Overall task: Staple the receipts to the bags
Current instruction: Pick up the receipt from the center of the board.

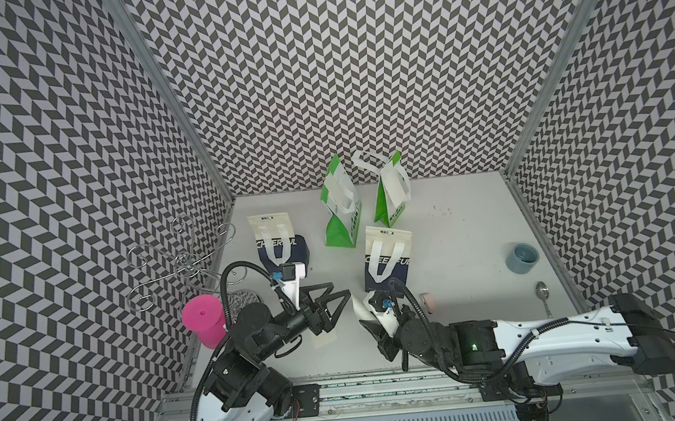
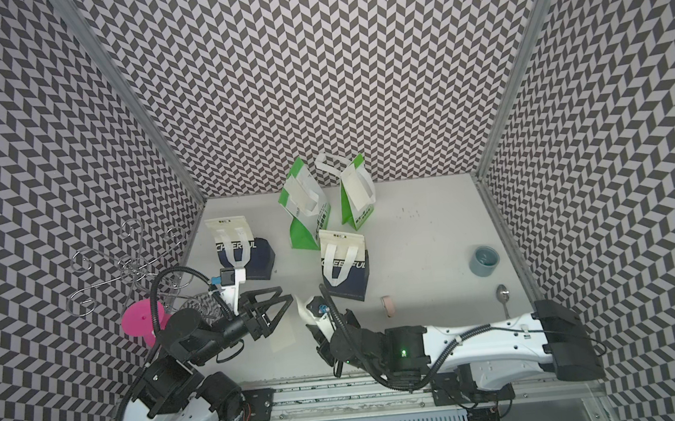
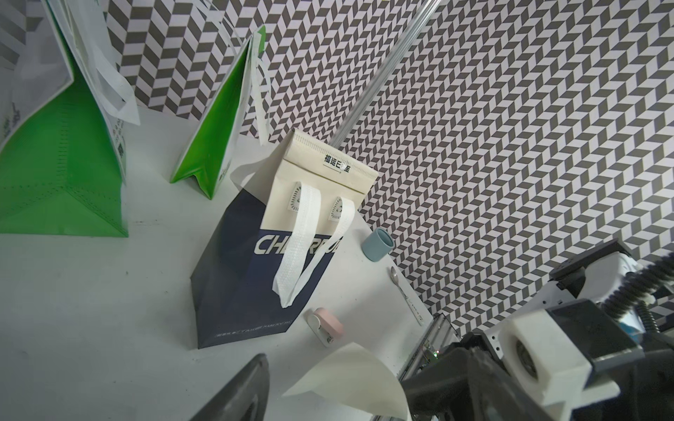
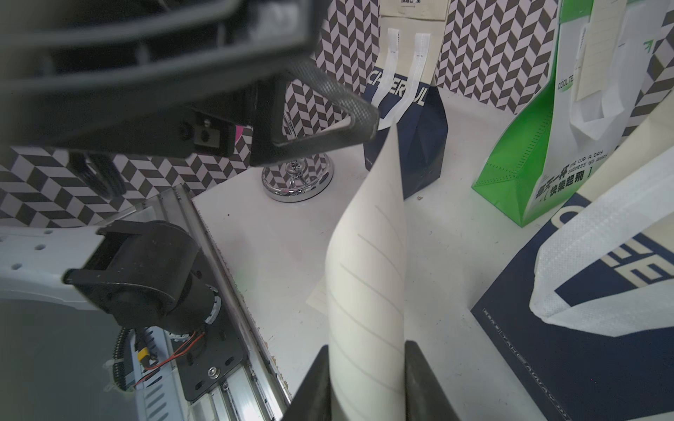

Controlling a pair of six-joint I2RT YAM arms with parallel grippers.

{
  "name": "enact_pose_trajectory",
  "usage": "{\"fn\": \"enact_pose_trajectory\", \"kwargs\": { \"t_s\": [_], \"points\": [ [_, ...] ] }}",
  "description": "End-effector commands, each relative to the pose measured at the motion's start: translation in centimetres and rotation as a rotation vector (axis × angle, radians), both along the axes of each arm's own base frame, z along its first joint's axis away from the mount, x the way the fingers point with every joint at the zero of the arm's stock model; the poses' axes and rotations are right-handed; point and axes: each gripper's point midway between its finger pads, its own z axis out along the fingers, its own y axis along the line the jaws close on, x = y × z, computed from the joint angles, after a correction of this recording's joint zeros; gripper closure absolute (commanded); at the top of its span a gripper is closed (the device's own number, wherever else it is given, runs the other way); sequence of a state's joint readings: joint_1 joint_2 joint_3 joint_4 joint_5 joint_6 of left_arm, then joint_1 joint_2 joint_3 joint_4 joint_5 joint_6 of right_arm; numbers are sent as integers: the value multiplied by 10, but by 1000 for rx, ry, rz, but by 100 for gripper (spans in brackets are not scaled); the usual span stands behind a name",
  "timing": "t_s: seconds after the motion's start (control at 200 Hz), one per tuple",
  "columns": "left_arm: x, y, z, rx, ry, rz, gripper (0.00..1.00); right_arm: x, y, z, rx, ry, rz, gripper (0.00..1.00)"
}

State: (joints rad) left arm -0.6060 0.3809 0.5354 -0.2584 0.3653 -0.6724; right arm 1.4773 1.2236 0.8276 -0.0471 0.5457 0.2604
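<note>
My right gripper [image 4: 366,379] is shut on one of the receipts [image 4: 368,255], a cream slip that bows upward from its fingers. My left gripper [image 1: 338,305] stands open just beside the slip's free end, and one of its fingertips [image 4: 364,120] is at that end. Another receipt [image 1: 324,341] lies flat on the table below the left gripper. Two navy "CHEERFUL" bags [image 1: 278,246] [image 1: 388,257] stand in front. Two green bags [image 1: 340,211] [image 1: 390,192] stand at the back, each with a cream slip on its face.
A small pink stapler [image 1: 429,301] lies right of the right gripper. A grey-blue cup [image 1: 521,258] and a spoon [image 1: 542,295] are at the right edge. A wire stand [image 1: 182,262] and a pink cup [image 1: 203,319] crowd the left wall.
</note>
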Motion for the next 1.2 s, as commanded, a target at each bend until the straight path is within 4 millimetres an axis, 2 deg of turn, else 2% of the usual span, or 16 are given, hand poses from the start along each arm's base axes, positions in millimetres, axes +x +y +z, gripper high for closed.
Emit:
{"fn": "enact_pose_trajectory", "kwargs": {
  "t_s": [0.0, 0.16, 0.26, 0.406, 0.696, 0.871, 1.092, 1.192],
  "points": [
    [-1, -1, 8, -31, 27, -7, 14, 9, 4, 26, 45, -76, -46, 69],
    [-1, -1, 2, -52, 84, 0, 14, 15, 8, 29, 11, -143, -62, 69],
    [-1, 0, 7, -65, 83, 9, 15, 18, 13, 28, -31, -159, -69, 69],
    [0, -3, 10, -87, 93, -5, 22, 22, 18, 22, -87, -189, -96, 69],
    [3, -3, 3, -75, 108, 6, 41, 21, 21, 19, -160, -279, -143, 69],
    [3, -5, 2, -84, 107, -2, 57, 20, 21, 13, -192, -300, -160, 69],
    [4, -6, -2, -82, 112, -7, 77, 18, 21, 14, -194, -317, -164, 69],
    [5, -6, -4, -76, 113, -4, 81, 18, 19, 16, -193, -327, -170, 69]
  ]
}}
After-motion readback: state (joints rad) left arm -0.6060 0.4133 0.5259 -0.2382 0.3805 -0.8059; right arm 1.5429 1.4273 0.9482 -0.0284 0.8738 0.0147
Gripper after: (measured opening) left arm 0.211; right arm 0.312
